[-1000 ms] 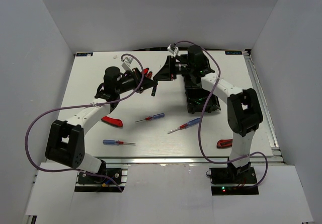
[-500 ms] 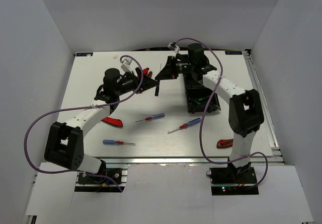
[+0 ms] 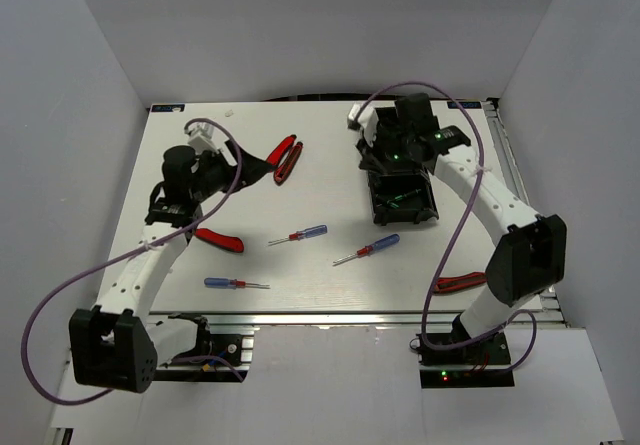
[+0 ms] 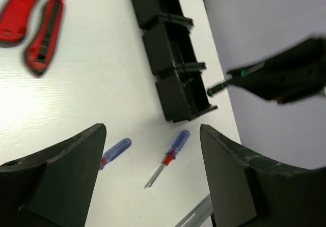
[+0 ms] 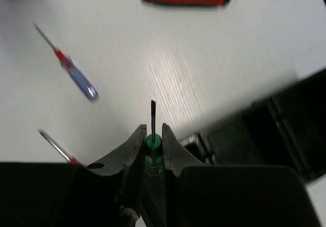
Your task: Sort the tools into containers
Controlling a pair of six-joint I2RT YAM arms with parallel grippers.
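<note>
Above tray, right hand is clamping green screwdriver, left hand is hanging spread and empty; worth centring over a compartment before letting go.

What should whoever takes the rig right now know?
Left gripper: open, empty, above the table.
Right gripper: shut on the green screwdriver, by the tray.
On the table: blue screwdrivers; two far red tools; left red tool; near-right red tool.
Done: another green screwdriver is in the tray.
To do: drop the green screwdriver in, then sort the seven on the table.
</note>
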